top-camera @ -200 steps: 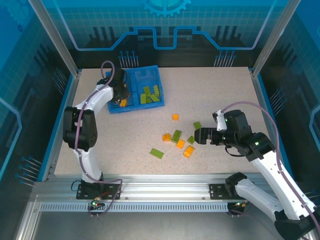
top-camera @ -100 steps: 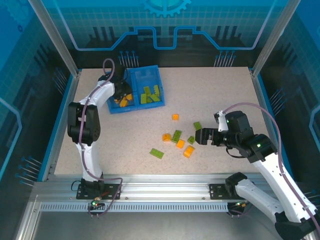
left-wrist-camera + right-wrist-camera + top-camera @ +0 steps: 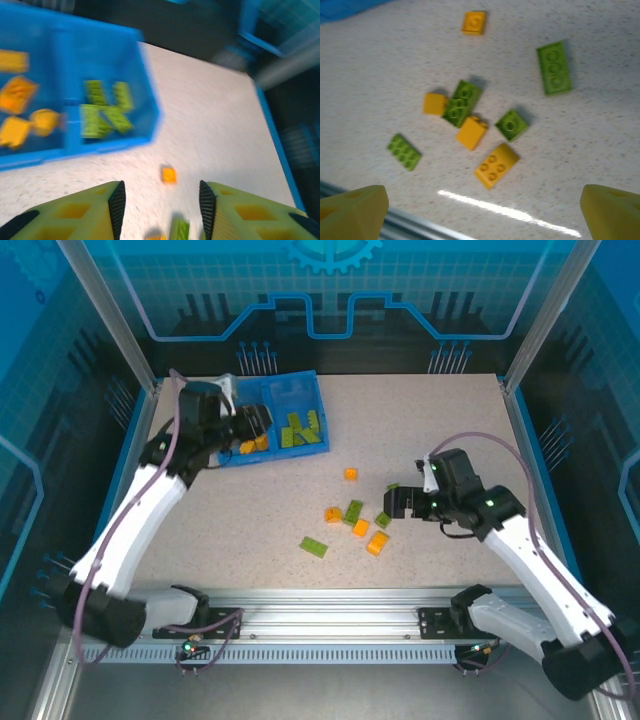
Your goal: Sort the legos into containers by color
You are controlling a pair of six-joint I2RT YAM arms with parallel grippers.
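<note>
- Left end effector (image 3: 255, 420): fingers partly spread, holding nothing, over the tray (image 3: 290, 455).
- Right end effector (image 3: 397, 506): spread wide, empty, beside loose bricks (image 3: 354, 510) on the table (image 3: 450, 420).
- Tray compartments: orange bricks (image 3: 250, 445) left, green bricks (image 3: 300, 428) right.

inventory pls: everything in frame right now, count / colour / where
tray: one, translucent blue, two compartments, far-left area of the table
orange legos in tray: about four (blurred), orange, left compartment
green legos in tray: about four (blurred), light green, right compartment
loose orange legos: four, orange, on the table right of centre
loose green legos: four, light green, mixed among the loose orange ones
table: one, speckled beige, under everything
left gripper: one, yellowish fingers, open and empty, by the tray's left compartment
right gripper: one, yellowish fingers, wide open and empty, over the loose pile
</note>
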